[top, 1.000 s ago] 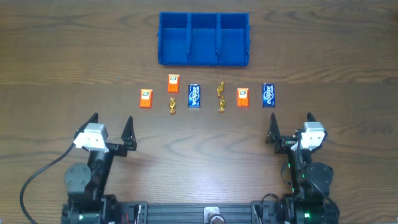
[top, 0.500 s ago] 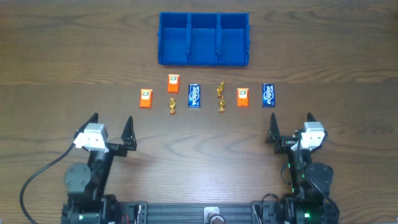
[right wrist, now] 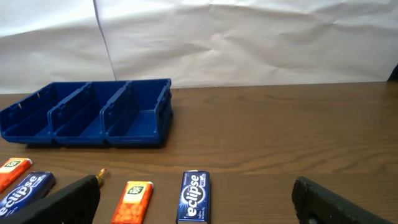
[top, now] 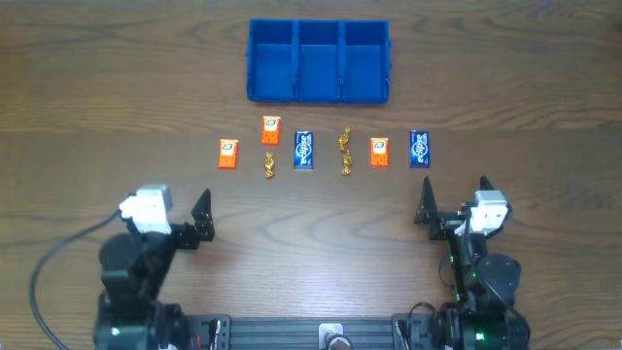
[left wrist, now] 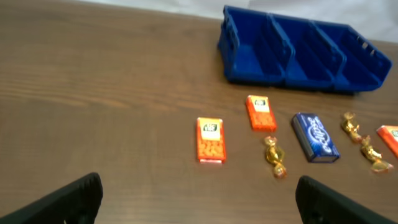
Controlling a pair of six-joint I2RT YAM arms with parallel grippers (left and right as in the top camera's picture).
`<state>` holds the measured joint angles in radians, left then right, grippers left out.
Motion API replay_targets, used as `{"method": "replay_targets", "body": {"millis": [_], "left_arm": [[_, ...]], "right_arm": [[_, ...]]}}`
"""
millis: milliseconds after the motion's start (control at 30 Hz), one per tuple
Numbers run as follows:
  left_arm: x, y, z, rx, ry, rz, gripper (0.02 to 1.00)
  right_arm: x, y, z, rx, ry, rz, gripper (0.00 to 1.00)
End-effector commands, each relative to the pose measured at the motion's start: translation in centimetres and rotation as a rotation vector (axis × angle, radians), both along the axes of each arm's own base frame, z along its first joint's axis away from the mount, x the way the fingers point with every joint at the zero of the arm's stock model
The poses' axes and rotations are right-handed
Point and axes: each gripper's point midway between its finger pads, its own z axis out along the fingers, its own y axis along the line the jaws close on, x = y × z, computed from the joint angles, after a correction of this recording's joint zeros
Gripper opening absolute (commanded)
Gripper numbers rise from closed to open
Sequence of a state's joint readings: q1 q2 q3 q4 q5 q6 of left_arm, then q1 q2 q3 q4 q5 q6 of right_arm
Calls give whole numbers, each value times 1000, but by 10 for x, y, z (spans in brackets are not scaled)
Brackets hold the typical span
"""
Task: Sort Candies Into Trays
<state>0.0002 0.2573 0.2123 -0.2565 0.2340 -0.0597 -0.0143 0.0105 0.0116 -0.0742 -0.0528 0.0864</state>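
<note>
The blue three-compartment tray (top: 318, 93) stands at the far middle of the table, all its bins empty. In a row in front of it lie three orange candy boxes (top: 227, 154) (top: 271, 129) (top: 379, 152), two blue packs (top: 304, 149) (top: 420, 148) and three gold-wrapped candies (top: 270, 164) (top: 344, 141) (top: 346, 163). My left gripper (top: 175, 209) hovers open, near the table's front left, short of the row. The left wrist view faces an orange box (left wrist: 210, 139) and a gold candy (left wrist: 275, 157). At the front right my right gripper (top: 454, 196) is open, facing a blue pack (right wrist: 193, 196).
The wooden table (top: 97, 107) is bare at both sides of the candy row and between the row and the arms. A white sheet (right wrist: 249, 43) hangs behind the table's far edge. A black cable (top: 49, 277) loops beside the left arm's base.
The left arm has shifted: its wrist has turned. The right arm and all candies are where they were.
</note>
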Motion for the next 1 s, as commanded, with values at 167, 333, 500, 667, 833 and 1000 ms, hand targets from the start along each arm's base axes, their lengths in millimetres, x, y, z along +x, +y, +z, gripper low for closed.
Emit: {"method": "replay_targets", "body": {"millis": [167, 333, 500, 667, 833, 1000], "left_arm": [[29, -1, 68, -9, 252, -4, 993], [55, -6, 46, -9, 467, -42, 996], [75, -14, 6, 21, 651, -93, 1000], [92, -26, -23, 61, 742, -122, 1000], [105, -38, -49, 129, 797, -149, 982], [117, -45, -75, 188, 833, -159, 972]], "right_arm": [[0, 1, -1, -13, -2, 5, 998], [0, 1, -1, -13, -2, 5, 998], [0, 1, -1, -13, -2, 5, 998], [0, 1, -1, -13, -2, 5, 998], [0, 1, -1, -13, -2, 5, 998], [0, 1, -1, -13, -2, 5, 998]]}}
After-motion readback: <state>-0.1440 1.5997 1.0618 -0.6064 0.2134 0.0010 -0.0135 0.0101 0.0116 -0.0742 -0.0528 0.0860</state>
